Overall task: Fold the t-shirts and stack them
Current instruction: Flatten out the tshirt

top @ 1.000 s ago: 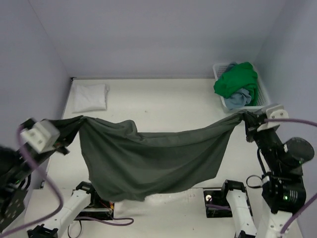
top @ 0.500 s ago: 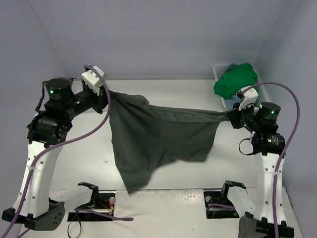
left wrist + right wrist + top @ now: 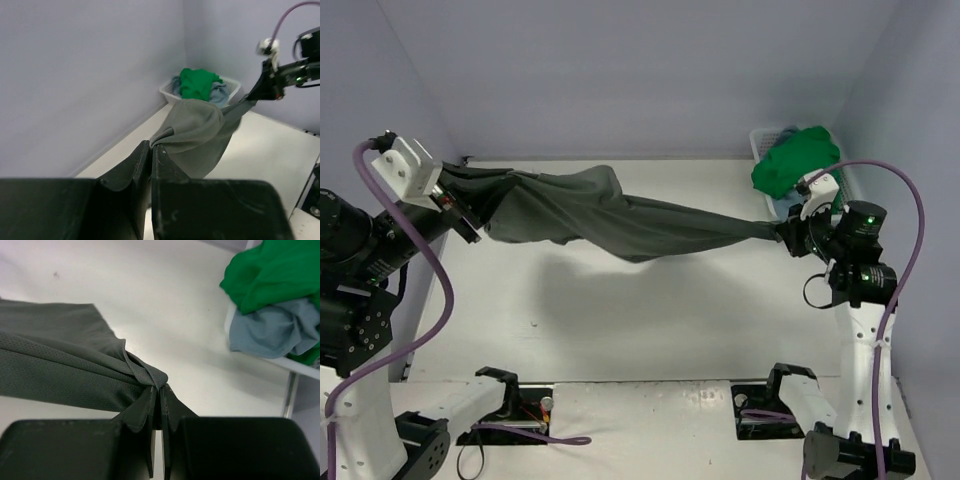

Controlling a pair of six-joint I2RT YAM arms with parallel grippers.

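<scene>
now the olive-grey shirt [image 3: 610, 215] is pulled out long and thin between the two arms. it is clear of the table [image 3: 650, 310], with only its shadow lying on the white surface below. a second ago it hung as a broad sheet low over the near edge. half a second ago it dangled in a deep drape from a higher line. since then the left arm has swung out toward the left wall, and the loose body of the cloth has lifted and bunched toward that end. the right end has barely shifted and sits just in front of the basket [image 3: 760, 137].

the left gripper [image 3: 468, 205] is closed tight on one end of the shirt. its wrist view shows the fingers [image 3: 131, 170] pressed together with the fabric running out from their tips. the right gripper [image 3: 786, 232] is likewise clamped on the opposite end, and in its own view the cloth gathers into a pleat right at the pinch.

for the task, this reads as a swing to shake the shirt open before it goes down flat. no fold is made yet. the cloth is twisted and roped along its length, so it will likely need to settle and spread before any crease can be laid. the green shirt [image 3: 798, 160] and the blue shirt [image 3: 272, 330] wait heaped in the basket.
</scene>
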